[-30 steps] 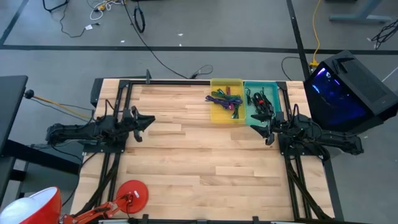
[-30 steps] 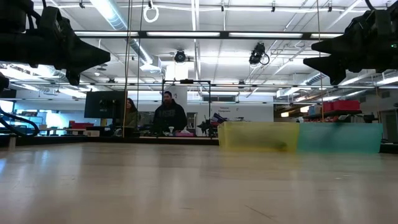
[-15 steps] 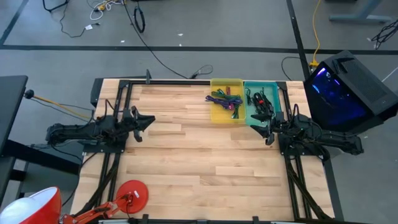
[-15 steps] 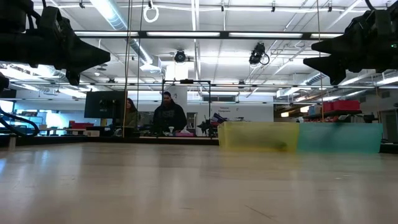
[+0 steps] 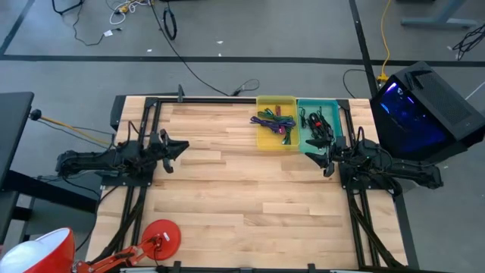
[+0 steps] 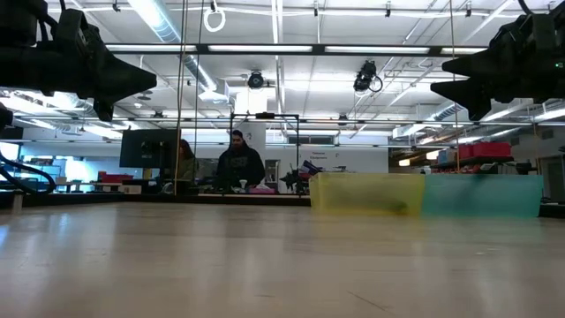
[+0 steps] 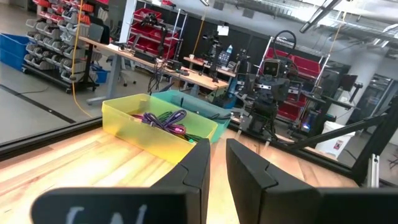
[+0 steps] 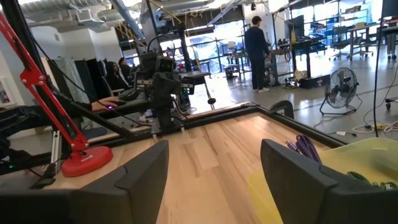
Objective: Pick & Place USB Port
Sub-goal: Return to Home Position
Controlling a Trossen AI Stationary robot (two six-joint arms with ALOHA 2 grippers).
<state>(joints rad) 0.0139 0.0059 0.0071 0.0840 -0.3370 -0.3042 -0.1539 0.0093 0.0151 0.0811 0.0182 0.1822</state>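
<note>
Left gripper (image 5: 178, 146), from overhead: sits at 9 o'clock on the wooden table (image 5: 242, 205), pointing inward, well apart from both bins. Right gripper (image 5: 314, 157) is at 3 o'clock, just beside the near corner of the teal-blue bin (image 5: 334, 141). That bin sits at 1 o'clock on the table, side by side with a yellow bin (image 5: 262, 140). Black charger cables (image 5: 316, 126) lie inside the teal-blue bin; purple cables (image 5: 274, 123) lie in the yellow one. A red lamp base (image 5: 161, 236) sits at 7 o'clock. A computer case (image 5: 420, 106) glowing blue stands off the table at 2 o'clock.

From table level: left gripper (image 6: 132, 81) hangs at 10 o'clock and right gripper (image 6: 459, 69) at 2 o'clock, both high above the boards. Yellow bin (image 6: 366, 193) and teal-blue bin (image 6: 481, 194) stand at 3 o'clock, walls touching. Two people (image 6: 240, 163) sit at desks in the room behind.

Left wrist camera: left gripper (image 7: 217, 163) has its fingers (image 7: 196, 165) drawn nearly together, only a thin slit between them, nothing in it. Ahead are the yellow bin (image 7: 146, 132) with purple cables (image 7: 165, 118), then the teal-blue bin (image 7: 189, 102), then the right arm (image 7: 267, 102).

Right wrist camera: right gripper (image 8: 214, 180) is spread wide, fingers (image 8: 146, 177) far apart, holding nothing. Across the table are the left arm (image 8: 163, 93) and the red lamp base (image 8: 87, 162). The yellow bin (image 8: 367, 155) with purple cables (image 8: 306, 148) is close by. A person (image 8: 256, 43) stands in the room.
</note>
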